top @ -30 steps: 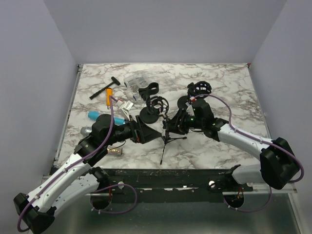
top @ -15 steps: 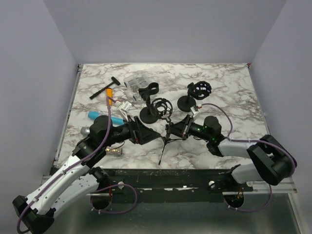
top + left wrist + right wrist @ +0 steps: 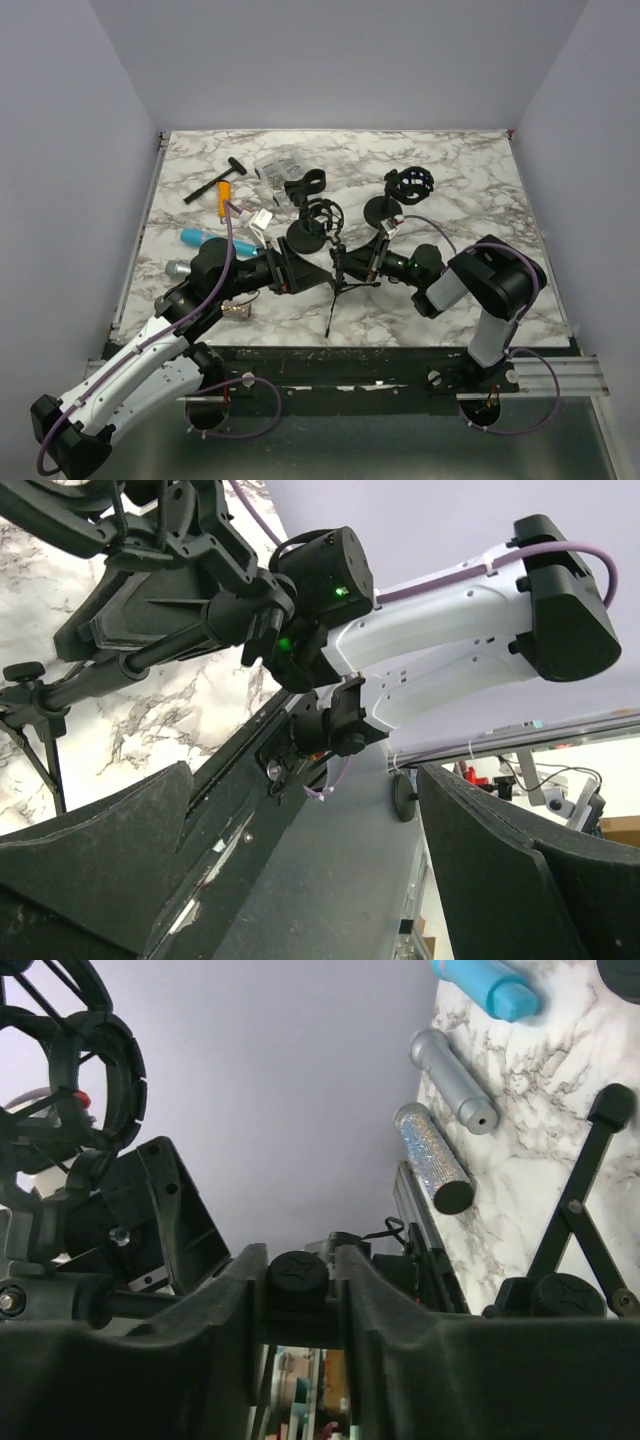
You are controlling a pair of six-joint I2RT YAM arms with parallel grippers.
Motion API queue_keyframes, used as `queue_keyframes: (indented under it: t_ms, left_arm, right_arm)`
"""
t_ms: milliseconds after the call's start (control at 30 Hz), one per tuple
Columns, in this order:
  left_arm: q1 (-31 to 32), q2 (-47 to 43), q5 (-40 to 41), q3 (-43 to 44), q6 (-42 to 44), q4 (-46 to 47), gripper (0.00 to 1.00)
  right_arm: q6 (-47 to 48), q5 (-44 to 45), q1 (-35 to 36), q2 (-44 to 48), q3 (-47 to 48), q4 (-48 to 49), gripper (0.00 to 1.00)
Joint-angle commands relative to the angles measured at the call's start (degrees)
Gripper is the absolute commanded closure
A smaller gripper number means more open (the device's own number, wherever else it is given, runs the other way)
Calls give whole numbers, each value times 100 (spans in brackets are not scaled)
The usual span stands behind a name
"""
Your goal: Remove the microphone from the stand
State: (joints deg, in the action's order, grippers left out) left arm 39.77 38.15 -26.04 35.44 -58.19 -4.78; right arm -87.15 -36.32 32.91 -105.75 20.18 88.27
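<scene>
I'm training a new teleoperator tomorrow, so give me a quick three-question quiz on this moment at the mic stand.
1. True or false: the left gripper is shut on the tripod stand.
2. The right gripper is clamped on: A) a blue tube; B) a black knob of the tripod stand; C) a hammer.
3. In the right wrist view, how many silvery cylinders lie on the table?
Key: 1 false, its fingers stand wide apart; 2 B; 3 two.
</scene>
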Motion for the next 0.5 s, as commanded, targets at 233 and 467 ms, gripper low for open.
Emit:
queue_keyframes:
  t_ms: [233,467]
  left_arm:
    - [-6,637,-146,280,-549,423,2]
    - [-19,689,-166,270,-443,386,2]
  right_arm:
    - [2482,882,-23,2250,170,-5257,6]
    - [3640,2880,-22,3682,1456,-9336,0]
